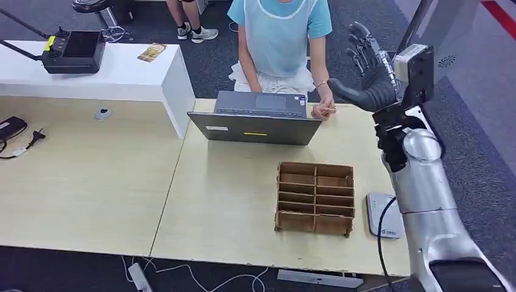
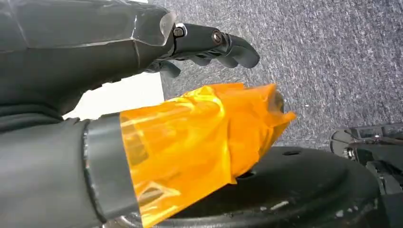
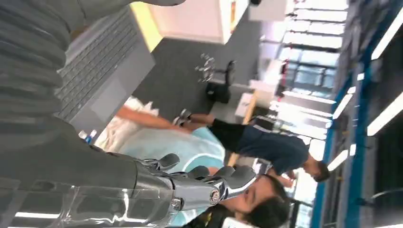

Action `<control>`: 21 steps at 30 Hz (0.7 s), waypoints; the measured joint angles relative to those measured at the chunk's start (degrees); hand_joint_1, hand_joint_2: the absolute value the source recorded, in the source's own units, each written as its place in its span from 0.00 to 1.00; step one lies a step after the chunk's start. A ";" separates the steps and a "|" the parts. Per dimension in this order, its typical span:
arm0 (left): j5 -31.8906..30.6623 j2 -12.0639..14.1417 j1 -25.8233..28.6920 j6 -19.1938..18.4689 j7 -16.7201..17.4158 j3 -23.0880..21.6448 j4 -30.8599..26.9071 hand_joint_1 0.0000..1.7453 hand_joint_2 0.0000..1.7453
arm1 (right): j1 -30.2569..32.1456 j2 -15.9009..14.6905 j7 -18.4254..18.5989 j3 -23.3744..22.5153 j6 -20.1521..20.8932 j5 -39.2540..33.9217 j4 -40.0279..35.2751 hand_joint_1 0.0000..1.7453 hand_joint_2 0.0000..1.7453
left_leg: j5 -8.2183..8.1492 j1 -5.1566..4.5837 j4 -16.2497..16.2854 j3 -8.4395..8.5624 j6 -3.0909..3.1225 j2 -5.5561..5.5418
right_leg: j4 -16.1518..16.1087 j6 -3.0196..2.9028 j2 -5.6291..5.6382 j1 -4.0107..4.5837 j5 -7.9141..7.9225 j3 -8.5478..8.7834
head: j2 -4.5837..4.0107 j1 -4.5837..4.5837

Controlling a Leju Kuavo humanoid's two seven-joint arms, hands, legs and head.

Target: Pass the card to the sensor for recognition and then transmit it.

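Note:
My right hand (image 1: 370, 70) is raised high above the table's far right corner, fingers spread upward and thumb pointing left, with nothing in it. In the right wrist view its fingers (image 3: 199, 183) stretch toward the seated person. The flat grey card sensor (image 1: 382, 214) lies at the table's right edge, below my right forearm. A person's hand (image 1: 323, 110) rests on the table beside the laptop (image 1: 258, 118); I cannot tell whether it holds a card. My left hand (image 2: 142, 57) hangs over the carpet, empty, fingers slightly curved, its thumb (image 2: 199, 142) wrapped in orange film.
A brown wooden compartment box (image 1: 315, 198) stands just left of the sensor. A person in a light blue top sits behind the laptop. A white counter (image 1: 122, 76) at the back left carries a black controller (image 1: 73, 52) and a small leaflet (image 1: 152, 52). A plug and cable (image 1: 30, 140) lie far left.

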 joint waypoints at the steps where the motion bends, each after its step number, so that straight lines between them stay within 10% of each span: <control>1: 0.07 0.00 0.01 0.07 0.00 0.11 0.00 0.00 0.00 | 1.48 -0.29 -0.20 -0.18 0.24 -1.53 -1.68 0.00 1.00 | 0.00 0.00 0.00 0.00 0.00 0.00 | 0.00 0.00 0.00 0.00 0.00 0.00 | 0.00 -0.02; 10: 0.98 -0.13 0.15 0.68 -0.44 1.01 0.00 0.00 0.00 | 14.07 -3.79 -2.65 -0.74 0.90 -5.74 -15.51 0.00 1.00 | -0.03 0.00 -0.01 -0.03 0.00 -0.01 | 0.00 0.01 -0.01 0.00 -0.01 -0.01 | 0.00 0.00; 21: 3.08 -0.42 0.32 1.81 -0.07 2.84 0.00 0.00 0.00 | 27.19 -7.59 -5.03 -1.53 -5.50 6.06 -25.56 0.00 1.00 | -0.06 0.00 -0.02 -0.05 0.04 0.00 | -0.03 0.03 -0.01 0.00 -0.03 -0.01 | 0.00 -0.02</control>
